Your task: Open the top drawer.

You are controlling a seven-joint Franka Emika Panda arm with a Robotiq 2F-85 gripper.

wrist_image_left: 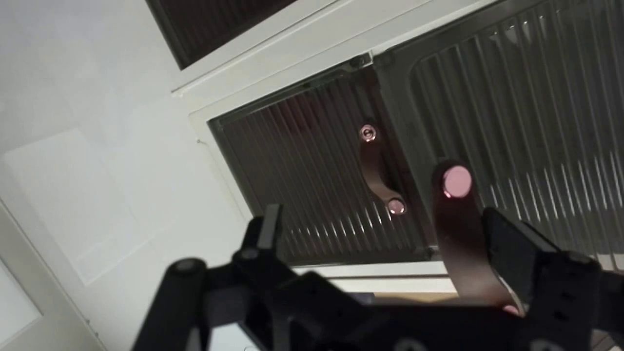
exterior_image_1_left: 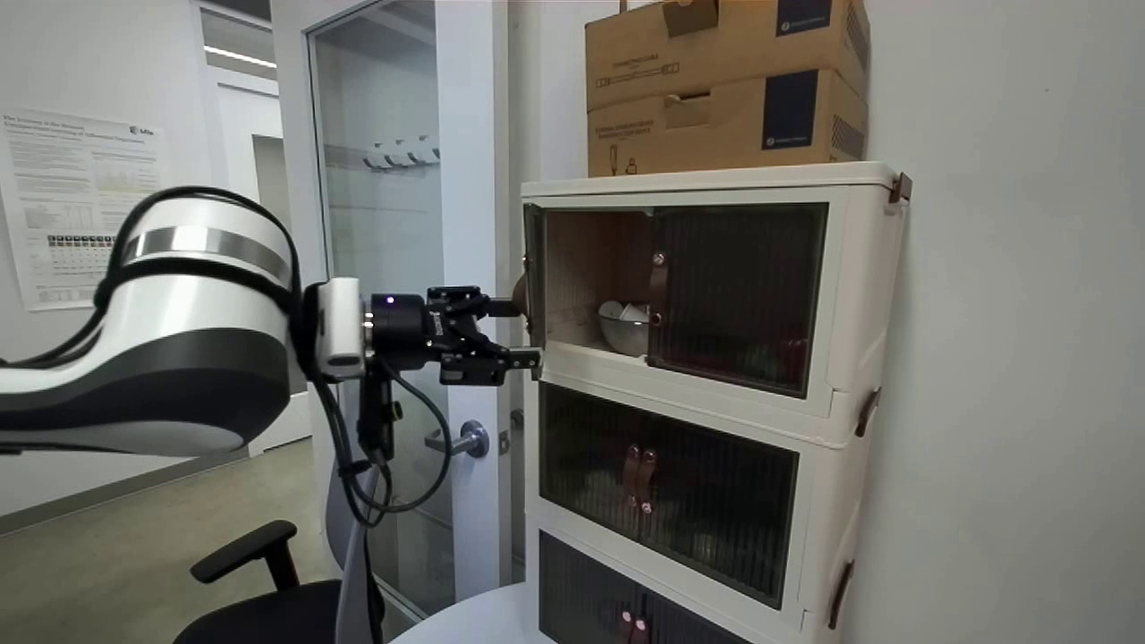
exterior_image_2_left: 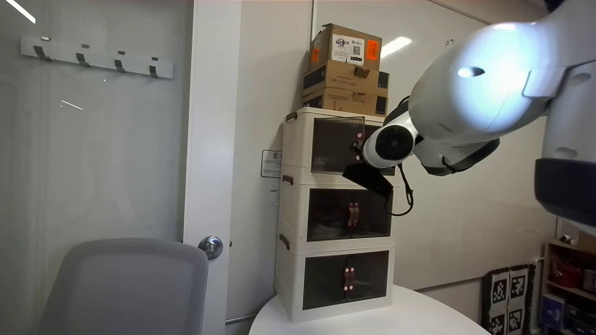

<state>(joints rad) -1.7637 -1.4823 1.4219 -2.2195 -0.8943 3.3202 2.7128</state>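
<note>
Leftmost in an exterior view, we have the black two-fingered claw (exterior_image_1_left: 522, 333), spread wide and pinching nothing, beside the ajar smoky-brown plastic panel (exterior_image_1_left: 536, 277) and its curved brown strap handle (wrist_image_left: 458, 239); we judge a forward push could knock that panel closed, or a retreat snag the strap handle. Rightward, as topmost tier of the cream-white plastic cabinet (exterior_image_1_left: 827, 510), the boxy cream-framed top drawer (exterior_image_1_left: 829, 313) faces obliquely toward the claw, its long axis level, side to side.

three cardboard boxes (exterior_image_2_left: 345, 74) stacked, topmost bearing orange labels (exterior_image_2_left: 372, 50); printed poster (exterior_image_1_left: 76, 197) on pale wall (exterior_image_1_left: 80, 58); lever handle (exterior_image_1_left: 474, 440) on glass-paned door (exterior_image_1_left: 471, 197); four-hook coat rail (exterior_image_2_left: 100, 60); grey-backed office chair (exterior_image_2_left: 132, 288); round white table (exterior_image_2_left: 428, 314).
</note>
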